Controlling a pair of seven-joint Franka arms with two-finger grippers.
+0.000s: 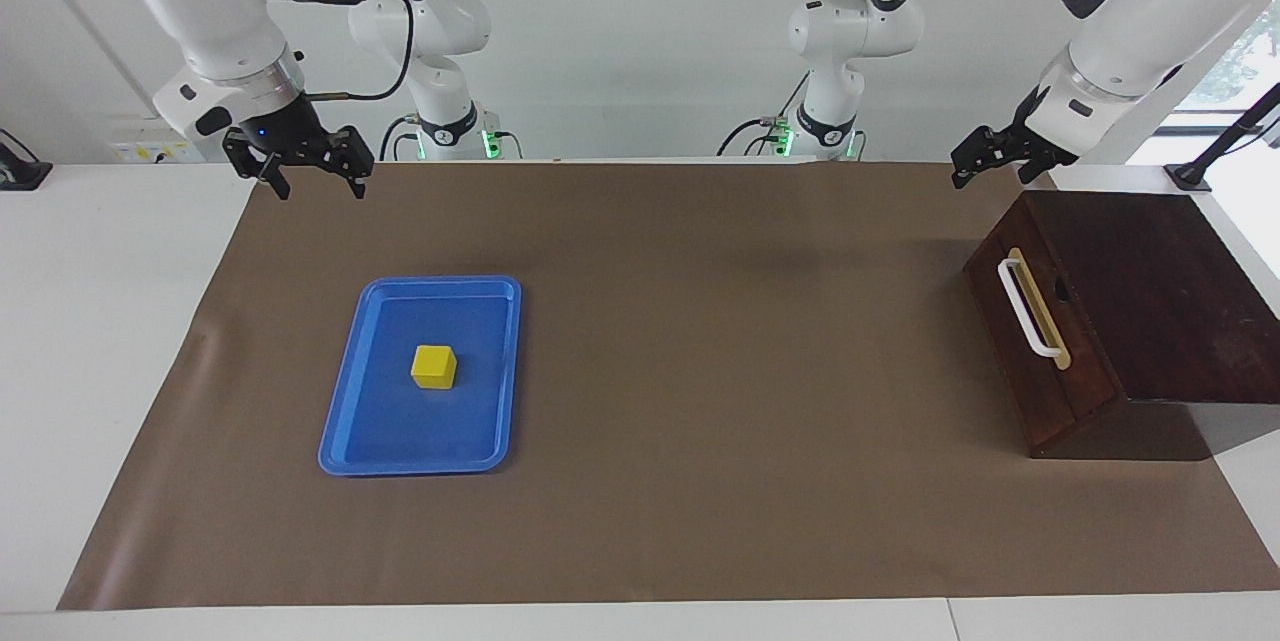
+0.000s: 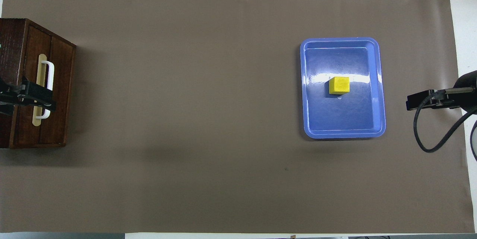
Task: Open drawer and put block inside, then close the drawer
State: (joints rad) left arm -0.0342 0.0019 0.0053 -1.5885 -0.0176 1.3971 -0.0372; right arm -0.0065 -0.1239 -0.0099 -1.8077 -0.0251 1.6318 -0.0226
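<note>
The drawer (image 1: pixel 1040 341) is shut in its dark wooden box (image 1: pixel 1170 301) at the left arm's end of the table, its white bar handle (image 1: pixel 1028 307) facing the middle. It also shows in the overhead view (image 2: pixel 56 82). The yellow block (image 1: pixel 433 367) sits in the middle of a blue tray (image 1: pixel 420 466); the block (image 2: pixel 339 85) and the tray (image 2: pixel 343 132) also show from overhead. My left gripper (image 1: pixel 978 164) hangs above the middle of the box's handle side, apart from it; from overhead it (image 2: pixel 39 99) covers part of the handle. My right gripper (image 1: pixel 318 183) is open and empty, raised over the mat's edge, apart from the tray.
A brown mat (image 1: pixel 700 371) covers most of the white table (image 1: pixel 100 321). A black mount (image 1: pixel 1190 176) stands on the table beside the box, nearer to the robots. The right arm's black cable (image 2: pixel 428 134) loops over the mat's edge beside the tray.
</note>
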